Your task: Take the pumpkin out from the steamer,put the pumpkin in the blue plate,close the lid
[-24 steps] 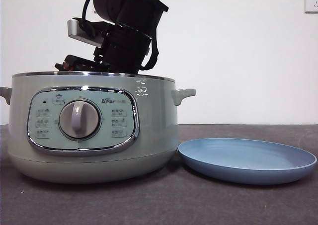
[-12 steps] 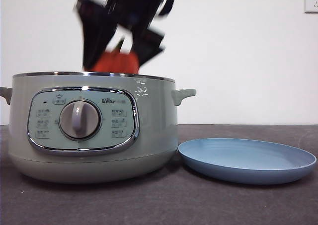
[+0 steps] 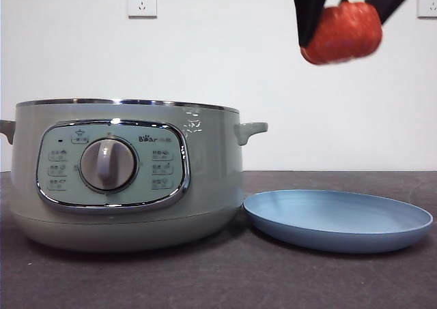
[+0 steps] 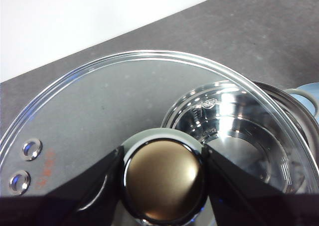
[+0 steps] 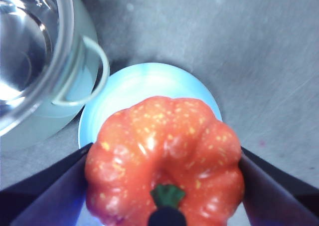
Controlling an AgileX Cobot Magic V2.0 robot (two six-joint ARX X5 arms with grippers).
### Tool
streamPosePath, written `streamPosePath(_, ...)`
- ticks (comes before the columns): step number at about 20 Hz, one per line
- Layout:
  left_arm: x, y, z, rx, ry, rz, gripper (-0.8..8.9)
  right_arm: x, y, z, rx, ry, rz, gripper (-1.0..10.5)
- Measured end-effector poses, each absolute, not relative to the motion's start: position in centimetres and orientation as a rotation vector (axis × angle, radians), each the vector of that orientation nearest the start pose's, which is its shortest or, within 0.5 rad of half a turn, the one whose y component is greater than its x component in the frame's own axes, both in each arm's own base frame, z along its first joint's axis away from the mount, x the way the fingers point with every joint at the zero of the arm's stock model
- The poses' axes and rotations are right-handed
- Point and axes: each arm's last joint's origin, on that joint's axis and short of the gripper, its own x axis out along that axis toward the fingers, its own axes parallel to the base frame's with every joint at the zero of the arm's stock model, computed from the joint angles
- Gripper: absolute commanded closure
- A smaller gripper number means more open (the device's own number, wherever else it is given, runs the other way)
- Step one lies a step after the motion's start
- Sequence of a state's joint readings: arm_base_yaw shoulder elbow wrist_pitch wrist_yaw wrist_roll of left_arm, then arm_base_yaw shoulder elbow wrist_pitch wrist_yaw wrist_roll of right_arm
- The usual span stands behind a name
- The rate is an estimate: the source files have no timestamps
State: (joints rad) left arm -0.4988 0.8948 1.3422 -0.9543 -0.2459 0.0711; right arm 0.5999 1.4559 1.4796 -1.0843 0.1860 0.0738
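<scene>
My right gripper (image 3: 341, 26) is shut on the orange-red pumpkin (image 3: 343, 33) and holds it high in the air above the blue plate (image 3: 338, 220). In the right wrist view the pumpkin (image 5: 164, 158) sits between the jaws, over the plate (image 5: 144, 84). The sage-green steamer (image 3: 126, 172) stands open at the left, its pot empty (image 5: 20, 56). My left gripper (image 4: 163, 173) is shut on the knob of the glass lid (image 4: 99, 106) and holds it off the pot (image 4: 234, 131), above and to the side.
A dark grey table (image 3: 218, 282) carries the steamer and plate. A white wall with two sockets (image 3: 142, 2) stands behind. The steamer's side handle (image 3: 251, 129) reaches toward the plate.
My right gripper has lifted the pumpkin out of the steamer, then carried it up and right to above the blue plate.
</scene>
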Motion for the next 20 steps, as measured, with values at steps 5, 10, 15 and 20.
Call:
streamPosePath(5, 12.1, -5.9, 42.4, 0.246, 0.454, -0.282, 8.22, 21.5, 14.1, 28.3, -0.284, 0.978, 0.317, 9.6)
streamPosePath(10, 12.2, -5.9, 42.4, 0.245, 0.455, -0.284, 8.22, 22.3, 14.5, 23.4, -0.226, 0.974, 0.380, 9.6)
streamPosePath(15, 12.2, -5.9, 42.4, 0.245, 0.454, -0.285, 8.21, 24.5, 15.0, 21.0, -0.200, 0.995, 0.374, 9.5)
streamPosePath(20, 12.2, -5.9, 42.4, 0.245, 0.454, -0.286, 8.22, 26.1, 14.3, 17.7, -0.214, 1.113, 0.310, 6.1)
